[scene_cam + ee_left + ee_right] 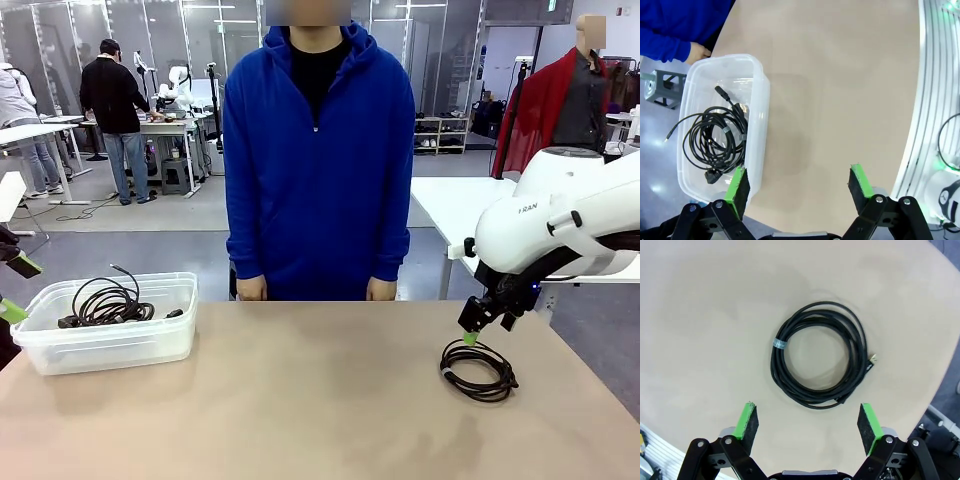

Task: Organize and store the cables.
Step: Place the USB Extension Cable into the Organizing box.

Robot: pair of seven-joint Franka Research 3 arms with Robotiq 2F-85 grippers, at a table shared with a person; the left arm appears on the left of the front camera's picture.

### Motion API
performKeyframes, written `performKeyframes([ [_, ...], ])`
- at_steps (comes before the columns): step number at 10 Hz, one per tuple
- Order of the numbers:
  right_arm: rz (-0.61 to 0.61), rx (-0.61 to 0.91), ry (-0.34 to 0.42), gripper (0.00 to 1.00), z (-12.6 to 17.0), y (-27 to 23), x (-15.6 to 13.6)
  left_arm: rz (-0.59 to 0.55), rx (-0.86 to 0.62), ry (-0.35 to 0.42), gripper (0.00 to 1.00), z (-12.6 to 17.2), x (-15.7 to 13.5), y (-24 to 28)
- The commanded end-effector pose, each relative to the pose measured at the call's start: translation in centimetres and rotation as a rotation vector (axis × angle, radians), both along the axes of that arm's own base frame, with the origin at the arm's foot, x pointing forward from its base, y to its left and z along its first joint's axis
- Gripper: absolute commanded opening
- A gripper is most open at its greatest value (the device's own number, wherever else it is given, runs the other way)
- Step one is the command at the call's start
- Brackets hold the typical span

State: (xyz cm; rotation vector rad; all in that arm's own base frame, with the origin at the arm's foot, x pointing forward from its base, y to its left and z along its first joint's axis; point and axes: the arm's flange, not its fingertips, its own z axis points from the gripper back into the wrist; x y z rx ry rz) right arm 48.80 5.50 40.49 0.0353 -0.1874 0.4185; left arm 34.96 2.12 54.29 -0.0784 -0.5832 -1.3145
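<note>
While jaws on both stand released, right gripper (809, 424) hangs over coiled cable (775, 359), centre frame; left gripper (799, 185) by bin (765, 85) of cables (710, 150).

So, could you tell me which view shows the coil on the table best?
The right wrist view: it looks straight down on the coil, whole, with band and plug clear. The front view gives the coil small and foreshortened. The left wrist view faces the bin.

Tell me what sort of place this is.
Likely a robotics lab or workshop: a white robot arm hangs over the table, more work tables stand behind, and glass partitions line the hall.
</note>
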Motion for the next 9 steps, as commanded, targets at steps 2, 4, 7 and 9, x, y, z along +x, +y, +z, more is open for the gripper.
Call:
performKeyframes([
  [2,-0.061,0.029,0.111,1.00,-2.6,0.5,3.2,0.000,0.000,-0.002,1.00,0.1,0.0,0.0],
  [4,-0.077,0.040,0.137,1.00,-3.9,1.8,4.1,0.000,0.000,-0.002,1.00,0.1,0.0,0.0],
  [7,-0.160,0.038,0.166,1.00,-6.4,3.2,5.2,0.000,0.000,-0.002,1.00,0.1,0.0,0.0],
  [9,-0.176,0.023,0.171,1.00,-7.4,3.9,5.5,0.000,0.000,-0.002,1.00,0.1,0.0,0.0],
])
